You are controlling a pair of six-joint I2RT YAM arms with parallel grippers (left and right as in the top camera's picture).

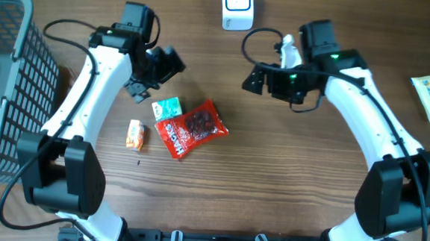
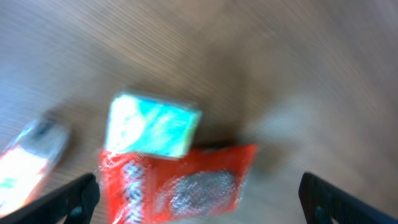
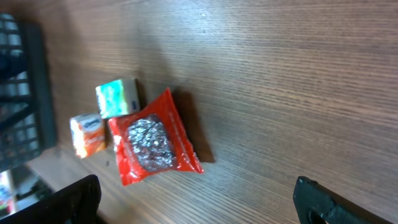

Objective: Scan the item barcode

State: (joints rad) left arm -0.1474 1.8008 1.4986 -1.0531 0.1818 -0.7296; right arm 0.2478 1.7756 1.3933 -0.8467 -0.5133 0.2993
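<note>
**Wooden table (image 1: 286, 185), nothing lifted yet**

Three packets clustered left of centre: green box (image 1: 166, 107) touching red pouch (image 1: 194, 127), orange packet (image 1: 135, 134) just beside. Wide-spread left gripper (image 2: 199, 199) hovering above box and pouch, probably lining up a pick. Equally wide right gripper (image 3: 196, 202) empty, off to the side, likely leaving room. White scanner-like unit (image 1: 237, 8) at far edge, well apart; chosen item presumably bound there.

Mock shop checkout, as I read it: wood tabletop (image 1: 271, 184), grey mesh basket (image 1: 0, 85) at 9 o'clock, white scanner unit (image 1: 237, 8) at 12, snack packets (image 1: 192, 128) centre.
</note>
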